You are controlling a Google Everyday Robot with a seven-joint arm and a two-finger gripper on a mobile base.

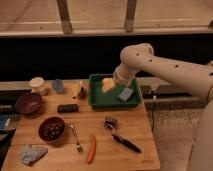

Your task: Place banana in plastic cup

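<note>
Over the left part of the green tray [97, 103], the pincer [107, 85] sits at the end of the white arm [165, 65], which reaches in from the right edge of view. Pincer fingers are apart, pale yellowish & pointing down into the tray, w/ nothing seen clamped btw them. Can't tell if they touch the tray floor.

Banana [78, 90]: small pale-yellow curved obj. on the table [142, 127], just outside the tray's left wall. That puts it left of the pincer & near it, w/ the wall btw the two. It is not in the pincer & not in any cup.

Plastic cup [58, 85]: low, blue-grey, upright, further left of the pincer, just beyond the banana. Its inside can't be made out. A cream-white cup [36, 84] stands further left again.

Other stuff rel. to the pincer:
- blue block [125, 93]: in the tray, just right & a bit toward the camera
- black bar [67, 107]: left & toward the camera, on the table
- purple bowl [27, 102]: far left
- dark red bowl [51, 129]: left, well toward the camera
- fork [76, 139] & orange-red stick [91, 148]: near the table's front edge
- black-handled tool [123, 142]: toward the camera, slightly right
- grey-blue cloth [31, 154]: front-left corner, well apart
</note>
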